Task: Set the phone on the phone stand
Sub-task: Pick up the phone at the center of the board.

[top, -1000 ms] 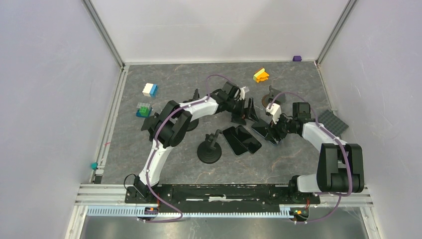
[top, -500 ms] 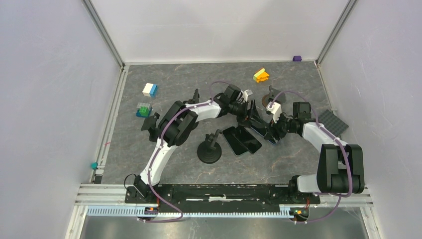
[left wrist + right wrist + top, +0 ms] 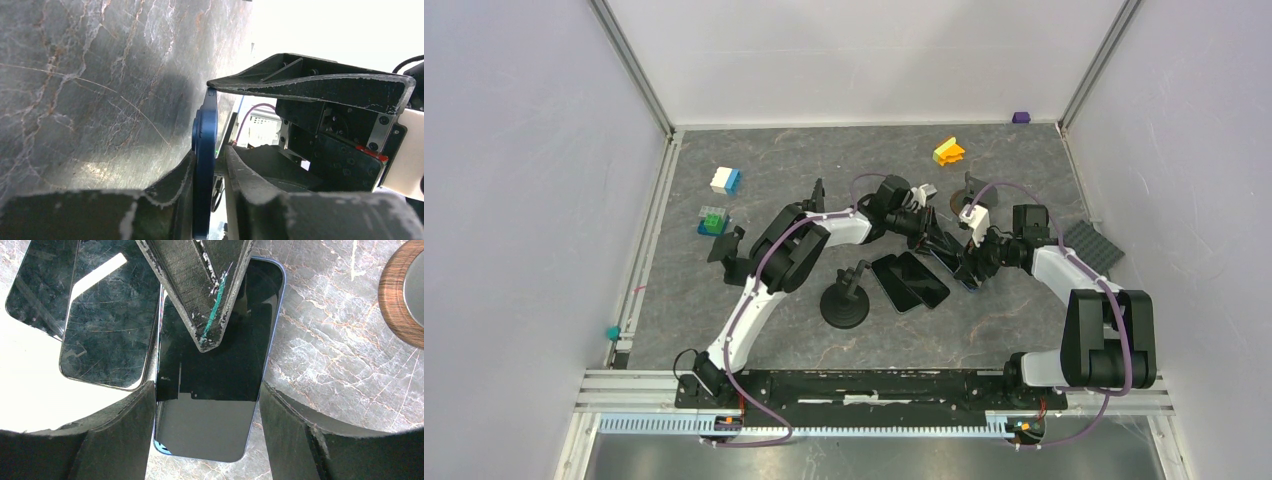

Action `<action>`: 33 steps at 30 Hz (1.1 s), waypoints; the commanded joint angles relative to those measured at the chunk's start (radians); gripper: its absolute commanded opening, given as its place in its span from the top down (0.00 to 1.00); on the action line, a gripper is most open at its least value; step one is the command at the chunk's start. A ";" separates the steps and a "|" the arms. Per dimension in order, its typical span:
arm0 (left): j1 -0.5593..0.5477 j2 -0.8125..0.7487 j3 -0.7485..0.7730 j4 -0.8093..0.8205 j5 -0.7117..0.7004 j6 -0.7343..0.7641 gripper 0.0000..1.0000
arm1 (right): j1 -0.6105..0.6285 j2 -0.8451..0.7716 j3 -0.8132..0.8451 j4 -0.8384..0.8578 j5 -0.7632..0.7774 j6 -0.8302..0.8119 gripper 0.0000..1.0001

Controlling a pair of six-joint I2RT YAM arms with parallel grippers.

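Right pincer point(image 3: 205, 395) pinches the blue glass-fronted phone point(image 3: 215, 375) by its long edges. Left pincer point(image 3: 209, 152) straddles its faces; I cannot tell whether it grips.

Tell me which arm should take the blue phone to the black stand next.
Left, probably. The left claw pinches the blue phone face and back, and the black stand sits on that arm's side of the phones. The right claw only clamps the phone's long edges.

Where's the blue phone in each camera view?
Top external: blue phone right of centre, under the left hand.
Left wrist: blue phone bottom centre, edge-on between the fingers.
Right wrist: blue phone centre, screen facing the camera.
Shared landmark: the left hand, at the phone in every view.
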 commanded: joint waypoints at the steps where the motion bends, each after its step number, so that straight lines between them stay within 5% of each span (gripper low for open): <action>1: -0.005 0.008 -0.005 0.086 0.052 -0.069 0.78 | -0.002 0.006 0.026 0.036 -0.034 -0.009 0.53; 5: -0.005 -0.002 0.013 0.064 0.052 -0.050 0.98 | -0.002 0.008 0.028 0.030 -0.030 -0.008 0.41; 10: -0.005 -0.052 0.065 -0.082 0.032 0.088 0.98 | -0.002 -0.029 0.032 0.024 -0.033 0.015 0.03; 23: -0.007 -0.219 0.263 -0.474 -0.067 0.454 0.98 | -0.002 -0.217 0.043 0.029 -0.044 0.110 0.02; 33: -0.015 -0.437 0.143 -0.515 -0.158 0.549 0.98 | 0.060 -0.333 0.093 -0.016 -0.027 0.123 0.02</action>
